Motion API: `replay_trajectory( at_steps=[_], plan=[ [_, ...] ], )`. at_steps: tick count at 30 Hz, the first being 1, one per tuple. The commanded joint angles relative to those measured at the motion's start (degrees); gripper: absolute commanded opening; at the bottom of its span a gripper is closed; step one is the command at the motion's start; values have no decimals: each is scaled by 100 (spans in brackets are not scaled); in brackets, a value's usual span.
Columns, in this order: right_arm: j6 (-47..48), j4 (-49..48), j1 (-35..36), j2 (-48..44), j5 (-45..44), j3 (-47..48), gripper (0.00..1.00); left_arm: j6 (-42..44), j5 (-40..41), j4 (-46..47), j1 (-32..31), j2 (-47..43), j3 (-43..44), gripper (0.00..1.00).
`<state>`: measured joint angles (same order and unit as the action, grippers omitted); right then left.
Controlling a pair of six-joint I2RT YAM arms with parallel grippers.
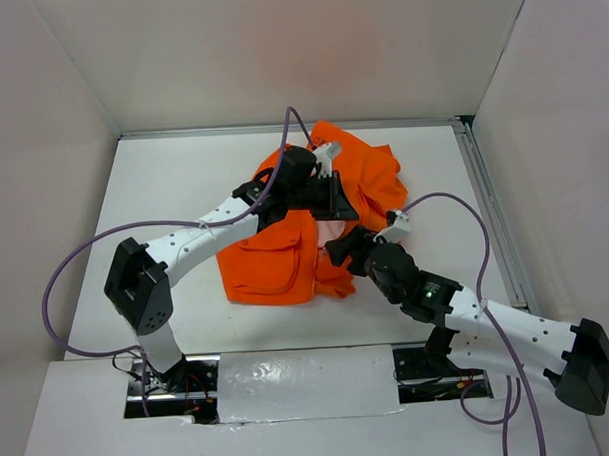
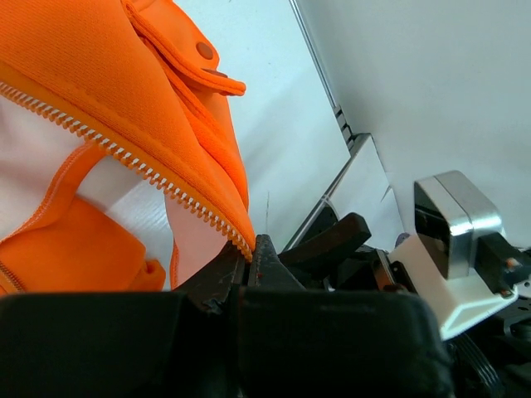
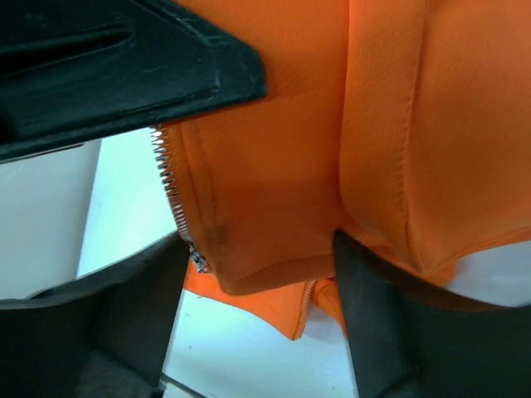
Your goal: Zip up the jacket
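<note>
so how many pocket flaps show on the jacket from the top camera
1: the pocket flap on the jacket panel beside the left arm. Another may be hidden under bunched fabric or the arms.

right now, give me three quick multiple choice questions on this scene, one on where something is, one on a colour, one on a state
1. Where is the jacket? A middle of the table; B hanging off the left edge; C on an arm's base
2. Colour of the zipper teeth? A black; B pale; C green
3. State of the left jaws? A wide open; B shut at the zipper edge; C out of sight

Answers: 1 A, the top view shows it centred. 2 B, pale against orange fabric. 3 B, the left wrist view shows them pinched at the zipper's end.
</note>
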<state>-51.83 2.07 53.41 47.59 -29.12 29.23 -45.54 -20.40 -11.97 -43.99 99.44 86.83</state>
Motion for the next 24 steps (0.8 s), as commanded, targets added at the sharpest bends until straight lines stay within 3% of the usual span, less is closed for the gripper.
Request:
replay_trajectory(
  at_steps=[1, 8, 12, 15, 17, 20, 22, 24],
  plan=[
    [6, -400, -76, 136, 100, 73, 71, -122, -60, 283, -31, -373, 1, 0],
    [130, -540, -94, 224, 179, 56, 43, -148, -43, 265, -31, -399, 10, 0],
    [270, -488, -102, 172, 240, 117, 22, -113, 27, 274, -22, -408, 18, 0],
    [271, -251, -94, 23, 241, 127, 24, -87, 159, 204, -13, -381, 62, 0],
    [314, -5, -102, -126, 267, 83, 33, -52, 212, 204, -13, -355, 71, 0],
    [445, 189, -94, -337, 433, -5, 36, -43, 168, 177, 13, -285, 98, 0],
    [656, 67, -111, -400, 679, -75, 32, -43, 133, 195, 4, -258, 80, 0],
    [1008, -91, -129, -409, 1153, -137, 21, -43, 46, 230, 4, -250, 71, 0]
  ],
)
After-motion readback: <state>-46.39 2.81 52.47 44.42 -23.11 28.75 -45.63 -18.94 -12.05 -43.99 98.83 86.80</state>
